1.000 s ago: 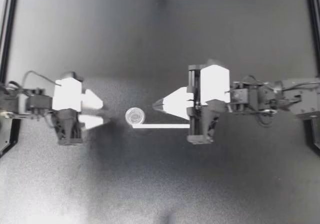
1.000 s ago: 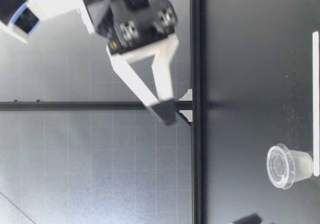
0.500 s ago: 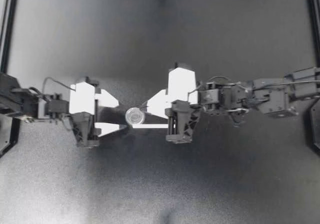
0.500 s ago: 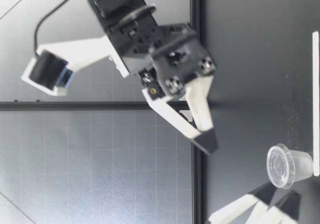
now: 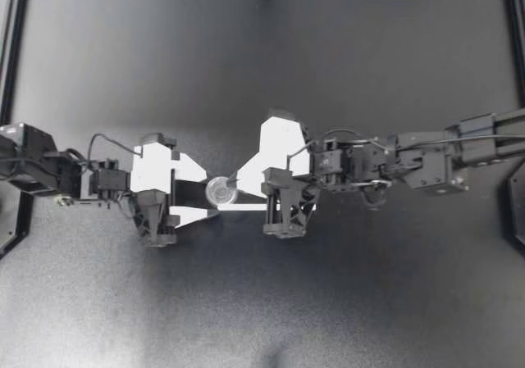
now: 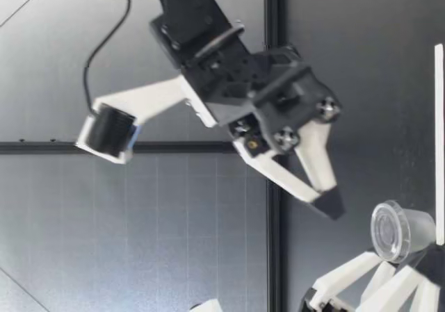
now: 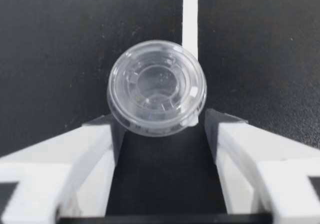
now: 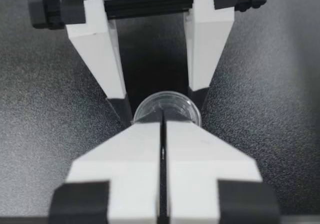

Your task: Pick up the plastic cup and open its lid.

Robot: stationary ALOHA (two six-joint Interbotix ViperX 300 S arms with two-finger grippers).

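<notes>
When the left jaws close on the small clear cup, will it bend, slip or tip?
The plastic cup looks thin and clear, so it is probably light and may flex when squeezed. Its smooth wall tapers toward the base, so it might slip. The lid is wider than the base, so a sideways push could tip it.

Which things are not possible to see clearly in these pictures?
Top view: whether left gripper or right gripper touches the cup; too small.
Left wrist view: cup's wall; its lid covers it.
Right wrist view: cup's near half; the right gripper's shut fingers cover it.
Low view: left gripper, cut off by the edge.
</notes>
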